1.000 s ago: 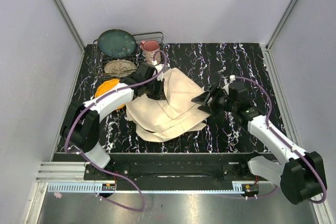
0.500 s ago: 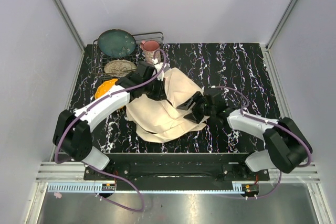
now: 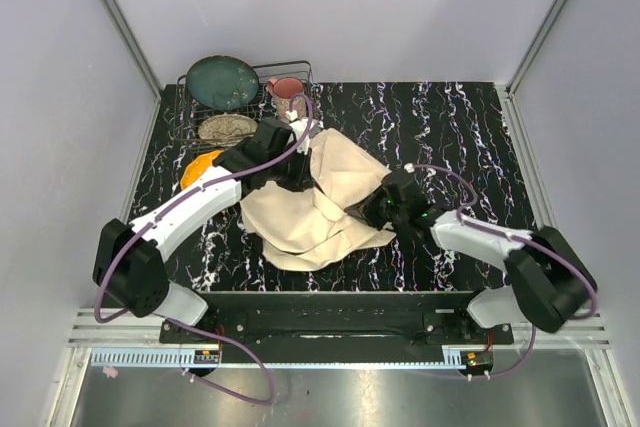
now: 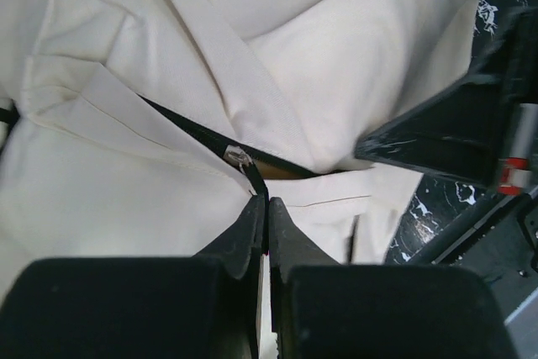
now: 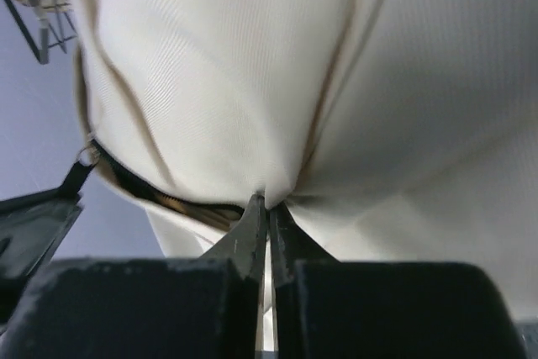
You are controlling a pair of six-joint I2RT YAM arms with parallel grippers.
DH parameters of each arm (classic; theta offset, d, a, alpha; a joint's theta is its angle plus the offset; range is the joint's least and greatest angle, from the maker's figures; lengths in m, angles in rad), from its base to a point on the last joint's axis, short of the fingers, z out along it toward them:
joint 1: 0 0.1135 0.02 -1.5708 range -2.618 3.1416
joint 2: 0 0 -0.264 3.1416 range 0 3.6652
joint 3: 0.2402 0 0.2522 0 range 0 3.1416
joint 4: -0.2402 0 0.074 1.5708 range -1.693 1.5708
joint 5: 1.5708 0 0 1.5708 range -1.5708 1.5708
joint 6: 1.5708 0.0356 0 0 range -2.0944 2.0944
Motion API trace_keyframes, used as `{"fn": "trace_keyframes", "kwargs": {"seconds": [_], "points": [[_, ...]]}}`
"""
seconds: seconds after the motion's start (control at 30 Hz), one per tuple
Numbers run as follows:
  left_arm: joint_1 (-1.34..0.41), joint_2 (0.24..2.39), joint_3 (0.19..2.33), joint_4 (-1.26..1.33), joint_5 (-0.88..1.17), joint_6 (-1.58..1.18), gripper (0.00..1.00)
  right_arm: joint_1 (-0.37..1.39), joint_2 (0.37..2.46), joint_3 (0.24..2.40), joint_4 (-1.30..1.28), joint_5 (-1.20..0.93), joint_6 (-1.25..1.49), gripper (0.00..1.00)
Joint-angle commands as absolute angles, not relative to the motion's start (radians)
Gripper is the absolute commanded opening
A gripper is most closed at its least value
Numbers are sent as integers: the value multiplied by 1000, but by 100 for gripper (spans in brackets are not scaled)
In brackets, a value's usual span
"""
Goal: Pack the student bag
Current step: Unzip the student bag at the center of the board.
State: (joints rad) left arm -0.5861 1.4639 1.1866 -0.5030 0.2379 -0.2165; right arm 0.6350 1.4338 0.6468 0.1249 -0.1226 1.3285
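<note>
Bag [image 3: 318,209] is seen lying crumpled on the table [image 3: 450,127], near the centre of the top view and a little left of the middle; its canvas is folded over itself and its mouth is shown only as a narrow dark slit [image 4: 181,124] in the left wrist view. Nothing can be made out inside it, and nothing to be packed is held by either arm; the task is therefore judged to be at an early stage, with the opening of the bag in hand and the packing itself not yet begun. A rack [image 3: 290,65] with a plate [image 3: 222,82] and a mug [image 3: 288,95] is seen at the upper left; whether any of these is meant for the bag cannot be told.

The left gripper [image 3: 300,177] is placed on the bag's upper left part; its jaws are pressed together on a small black tab [image 4: 250,176] with a metal ring at the end of the slit. The right gripper [image 3: 374,213] is placed at the bag's right edge, right of centre in the top view; its jaws are pinched together on a gathered fold of canvas, which is seen puckering at the fingertips in the right wrist view. The bag is thus held between the two grippers, in contact with both.
</note>
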Motion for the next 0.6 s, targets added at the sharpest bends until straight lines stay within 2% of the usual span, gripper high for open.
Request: {"fn": "trace_keyframes", "kwargs": {"seconds": [0.0,0.2,0.57], "points": [[-600,1390,1213,-509,183,-190,0,594,1232,654,27,93,1235,0],[-583,1449,1233,-489,161,-176,0,341,1074,643,-142,-90,1045,0],[-467,1623,1158,-400,89,-236,0,134,1155,727,-265,-192,832,0]]}}
